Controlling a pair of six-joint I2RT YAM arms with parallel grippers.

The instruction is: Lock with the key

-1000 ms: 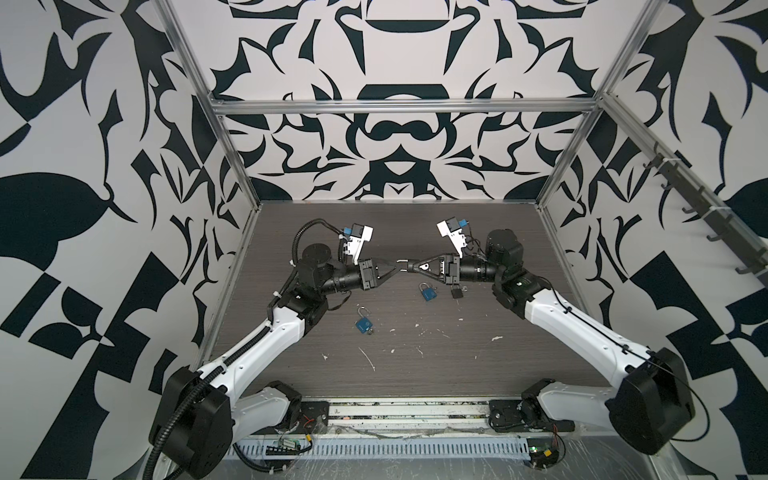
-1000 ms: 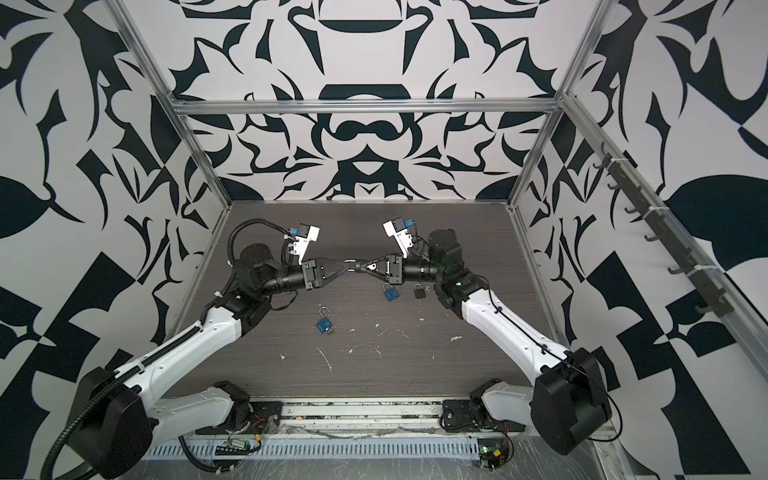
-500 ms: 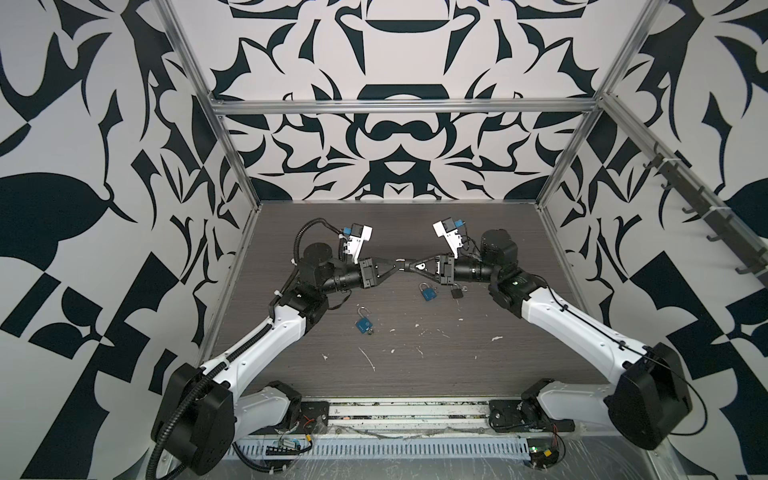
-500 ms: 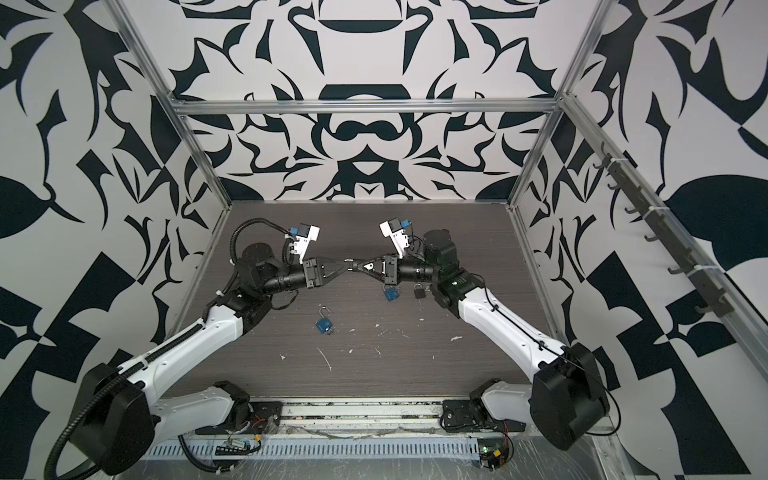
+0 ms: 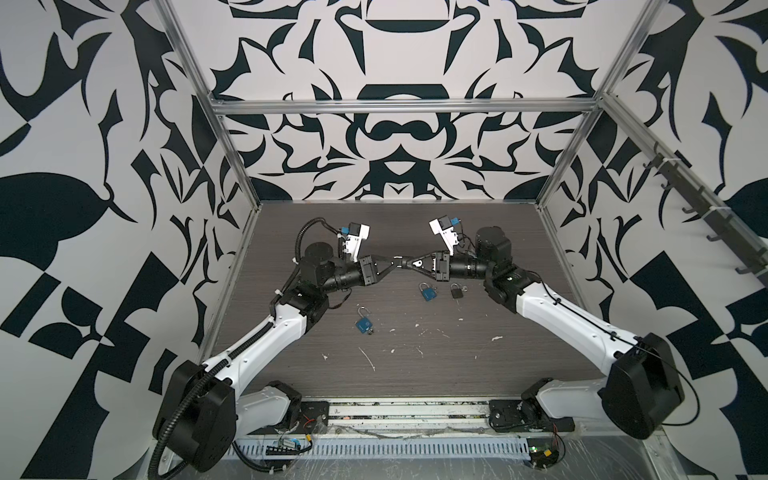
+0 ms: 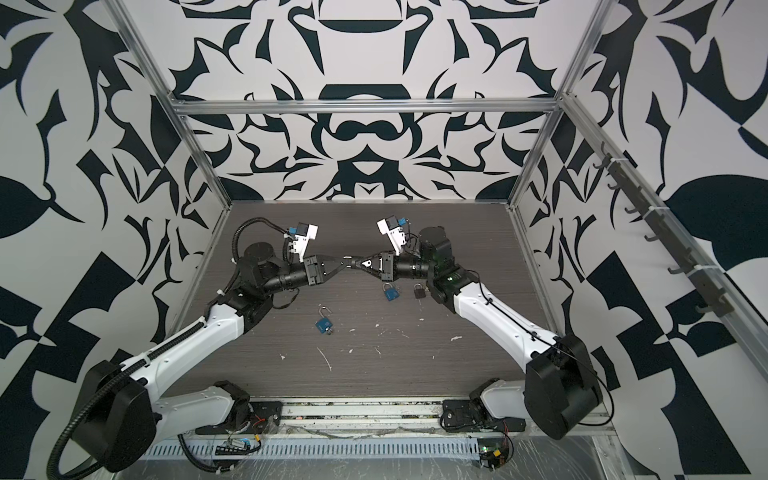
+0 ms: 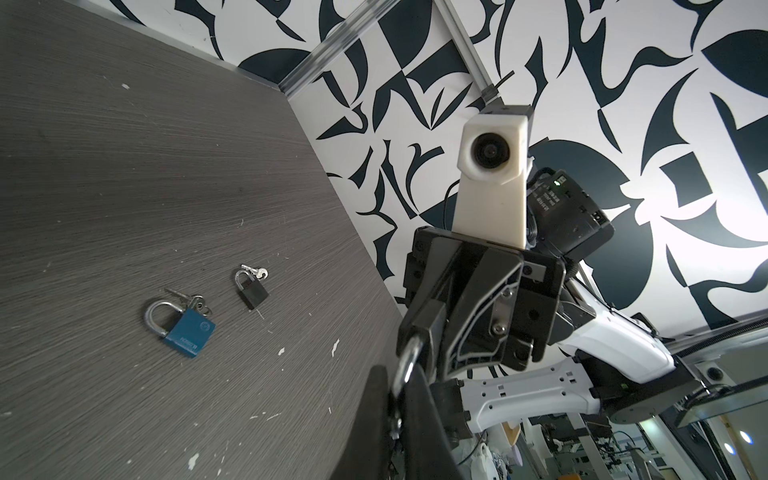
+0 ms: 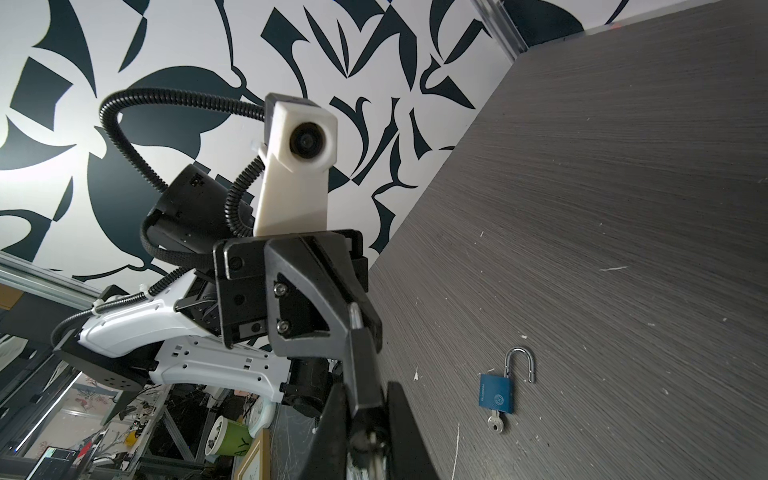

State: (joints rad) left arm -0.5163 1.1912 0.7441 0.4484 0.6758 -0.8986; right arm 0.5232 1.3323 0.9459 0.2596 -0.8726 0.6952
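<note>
Above the table's middle both grippers meet tip to tip on one black padlock (image 7: 420, 330). My right gripper (image 5: 410, 264) (image 8: 365, 399) is shut on its black body (image 8: 362, 365). The left gripper (image 5: 392, 262) (image 7: 401, 395) is shut on its silver shackle (image 7: 405, 363). A blurred silver piece (image 8: 372, 441) shows at the body's near end between the right fingers; I cannot tell if it is the key. On the table lies a blue padlock (image 5: 363, 325) (image 8: 495, 392) with its shackle swung open and a key (image 8: 495, 424) in its base.
A shut blue padlock (image 5: 428, 292) (image 7: 185, 328) with keys beside it and a small black padlock (image 5: 456, 291) (image 7: 252, 291) with a key lie under the right gripper. White flecks dot the dark wood table (image 5: 415, 365). Patterned walls and metal posts enclose it.
The right gripper has edged a little to the left, toward the left gripper, with the padlock still between them. The padlocks on the table have not moved.
</note>
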